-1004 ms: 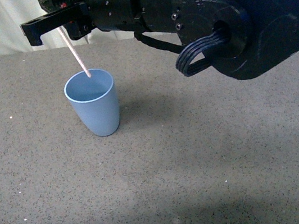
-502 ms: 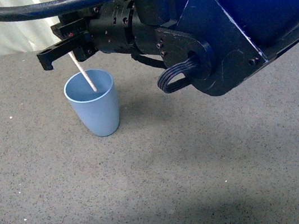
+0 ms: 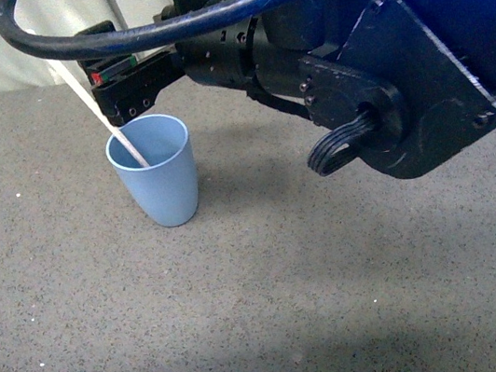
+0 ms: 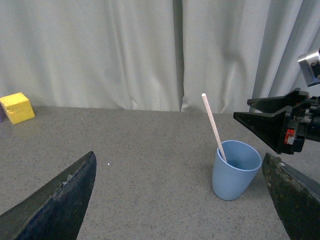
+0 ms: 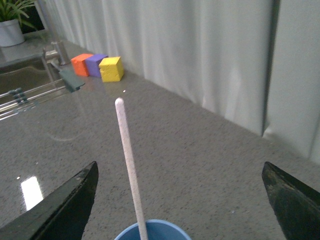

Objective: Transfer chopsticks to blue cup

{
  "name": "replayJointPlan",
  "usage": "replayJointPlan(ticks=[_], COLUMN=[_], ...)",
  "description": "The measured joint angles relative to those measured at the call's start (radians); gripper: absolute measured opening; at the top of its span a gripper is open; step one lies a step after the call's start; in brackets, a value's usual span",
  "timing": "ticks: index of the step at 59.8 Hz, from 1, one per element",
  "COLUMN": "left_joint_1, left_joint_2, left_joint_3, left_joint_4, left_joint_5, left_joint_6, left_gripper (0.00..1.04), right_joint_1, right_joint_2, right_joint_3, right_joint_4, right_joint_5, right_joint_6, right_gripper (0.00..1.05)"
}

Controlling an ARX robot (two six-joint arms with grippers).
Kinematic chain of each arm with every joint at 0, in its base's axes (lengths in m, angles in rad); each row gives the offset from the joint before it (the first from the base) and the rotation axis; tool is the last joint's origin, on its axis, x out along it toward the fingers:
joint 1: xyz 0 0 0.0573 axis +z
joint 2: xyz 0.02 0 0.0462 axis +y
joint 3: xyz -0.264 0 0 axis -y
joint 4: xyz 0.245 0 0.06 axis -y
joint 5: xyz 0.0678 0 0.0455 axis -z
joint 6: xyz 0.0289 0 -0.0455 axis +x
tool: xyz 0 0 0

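Inside blue cup [image 3: 165, 188], chopsticks [image 3: 91, 102] leaning, tip hidden, right gripper [image 5: 179, 170] spread, left gripper [image 4: 178, 157] spread

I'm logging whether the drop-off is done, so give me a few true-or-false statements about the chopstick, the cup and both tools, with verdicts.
1. The chopstick stands in the blue cup, leaning on its rim. True.
2. The right tool is clamped on the chopstick. False: its jaws are spread wide, with the stick free between them.
3. The blue cup lies on its side. False: it stands upright.
4. A yellow block sits on the table. True.
5. The left tool is open and holds nothing. True.
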Motion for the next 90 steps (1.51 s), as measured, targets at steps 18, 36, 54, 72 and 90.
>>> replayJointPlan(ticks=[18,36,54,72,90], left_joint_1=[0.0,0.0,0.0,0.0,0.0], left_joint_2=[0.0,0.0,0.0,0.0,0.0], left_joint_3=[0.0,0.0,0.0,0.0,0.0], left_joint_4=[0.0,0.0,0.0,0.0,0.0], left_joint_5=[-0.001,0.0,0.0,0.0,-0.001], left_joint_6=[0.0,0.0,0.0,0.0,0.0], left_gripper=[0.98,0.98,0.98,0.98,0.98], right_joint_1=[-0.015,-0.223,-0.337,-0.43,-0.544], right_joint_2=[-0.19,-0.573,-0.89,-1.183,-1.459], right_joint_3=[-0.261,-0.749,-0.93,-1.052,-1.105], right_joint_4=[0.143,0.224,0.092,-0.084,-0.304], right_joint_5=[0.684,0.687,0.567,0.475,0.37], right_joint_6=[-0.029,-0.033,-0.036,-0.036,-0.036], right_gripper=[0.72,0.11,0.01,0.01,0.01])
